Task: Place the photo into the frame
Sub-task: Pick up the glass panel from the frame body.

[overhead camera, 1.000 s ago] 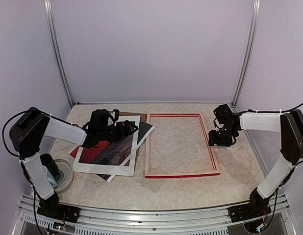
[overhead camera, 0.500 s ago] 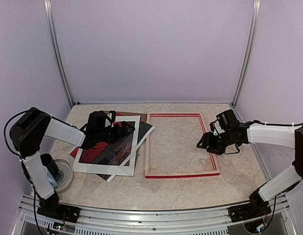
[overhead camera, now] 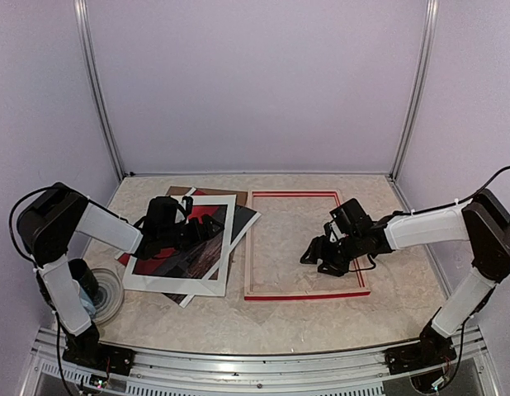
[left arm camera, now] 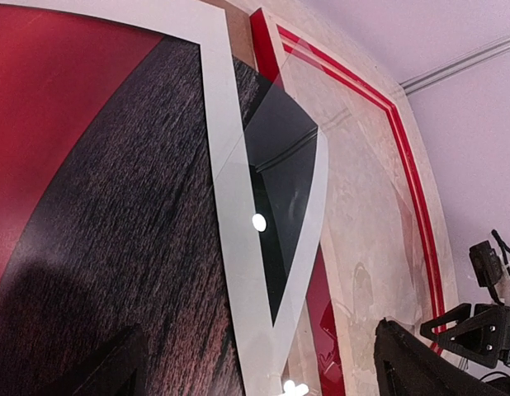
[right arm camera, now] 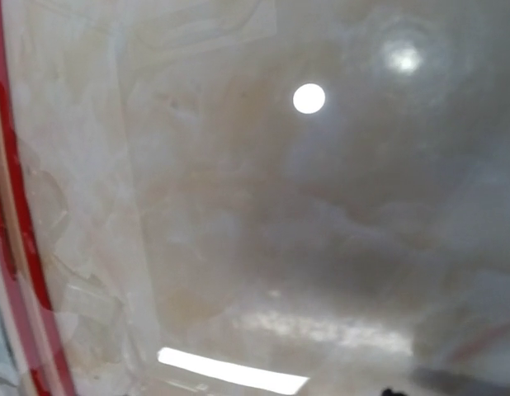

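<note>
1. Looking down from above, the photo [overhead camera: 185, 257] lies face up on a loose pile at the left of the desk [overhead camera: 321, 323]. Under it are a dark sheet [overhead camera: 243, 219] and a brown board [overhead camera: 177, 191]. The frame [overhead camera: 304, 294] lies flat just beside the pile, and its opening holds no picture. The left tool [overhead camera: 207, 231] hovers low over the photo. The right tool [overhead camera: 317, 257] reaches over the frame's opening, and I cannot tell from here whether its fingers are apart or together. A pinch on the pile may lift the dark sheet along with the print. It may also shove the whole stack against the frame and knock it askew. The right arm across the opening would likely block the print's way in.

2. Seen from the left wrist, the left tool [left arm camera: 263, 371] has its fingers wide apart and empty over the photo [left arm camera: 115, 206], near its white border. That border overlaps the dark sheet [left arm camera: 280, 148], with the frame [left arm camera: 261, 41] close behind. The print looks thin and lies flat, so the fingers may slip off its edge. They may also crease a corner if they press down hard.

3. Seen from the right wrist, only the pale desk [right arm camera: 238, 206], lamp glare and a red rail of the frame [right arm camera: 11, 206] show. The fingers are barely in view, so how they stand stays unknown. The glare hints at a clear pane, though I cannot be sure. If there is one, a low pass could scuff or shift it.
</note>
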Robot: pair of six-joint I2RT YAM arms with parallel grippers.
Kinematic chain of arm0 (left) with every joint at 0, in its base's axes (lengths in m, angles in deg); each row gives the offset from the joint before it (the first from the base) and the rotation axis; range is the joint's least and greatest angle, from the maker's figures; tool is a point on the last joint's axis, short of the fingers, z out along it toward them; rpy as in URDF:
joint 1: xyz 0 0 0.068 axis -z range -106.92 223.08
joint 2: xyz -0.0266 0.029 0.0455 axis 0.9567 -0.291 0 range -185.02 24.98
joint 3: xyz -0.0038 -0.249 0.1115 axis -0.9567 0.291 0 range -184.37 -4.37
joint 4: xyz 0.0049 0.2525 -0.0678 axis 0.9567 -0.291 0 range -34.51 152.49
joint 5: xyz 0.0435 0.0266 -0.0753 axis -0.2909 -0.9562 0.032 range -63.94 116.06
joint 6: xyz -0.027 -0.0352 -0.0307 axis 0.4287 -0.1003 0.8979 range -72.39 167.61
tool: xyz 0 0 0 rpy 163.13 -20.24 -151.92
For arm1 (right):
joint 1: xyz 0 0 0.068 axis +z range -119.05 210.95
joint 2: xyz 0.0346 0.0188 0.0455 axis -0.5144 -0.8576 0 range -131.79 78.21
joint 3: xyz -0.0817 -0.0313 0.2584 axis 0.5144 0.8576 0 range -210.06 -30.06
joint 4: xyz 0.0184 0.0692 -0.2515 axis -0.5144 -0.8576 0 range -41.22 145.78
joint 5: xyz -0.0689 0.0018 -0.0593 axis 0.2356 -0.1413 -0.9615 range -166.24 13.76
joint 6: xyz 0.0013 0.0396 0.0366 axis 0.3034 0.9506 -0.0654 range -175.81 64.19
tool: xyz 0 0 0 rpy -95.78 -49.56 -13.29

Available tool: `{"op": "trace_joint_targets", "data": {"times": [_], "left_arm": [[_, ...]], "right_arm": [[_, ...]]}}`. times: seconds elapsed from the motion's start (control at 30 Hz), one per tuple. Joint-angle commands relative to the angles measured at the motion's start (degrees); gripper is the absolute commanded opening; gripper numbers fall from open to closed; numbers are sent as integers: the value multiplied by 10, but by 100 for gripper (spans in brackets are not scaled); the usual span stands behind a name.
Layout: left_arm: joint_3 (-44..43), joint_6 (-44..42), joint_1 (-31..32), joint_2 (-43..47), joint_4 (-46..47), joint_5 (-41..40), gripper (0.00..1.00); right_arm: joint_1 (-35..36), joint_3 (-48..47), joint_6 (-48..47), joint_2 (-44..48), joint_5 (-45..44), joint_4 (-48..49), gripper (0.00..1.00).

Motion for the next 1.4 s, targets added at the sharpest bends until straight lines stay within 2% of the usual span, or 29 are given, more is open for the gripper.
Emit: {"op": "trace_joint_targets", "data": {"times": [0.0,0.43,0.67,0.9,1.37], "left_arm": [[11,-9,-1,-8,24,-10,94],[14,-3,0,-21,34,-2,94],[23,0,4,-26,45,3,94],[32,2,7,-32,51,11,94],[44,11,25,-46,68,18,94]], "right_arm": [[12,-2,51,-8,7,42,64],[34,5,109,-46,26,83,65],[38,36,166,-38,29,149,65],[40,103,218,-1,5,286,64],[52,156,258,-37,2,498,64]]}}
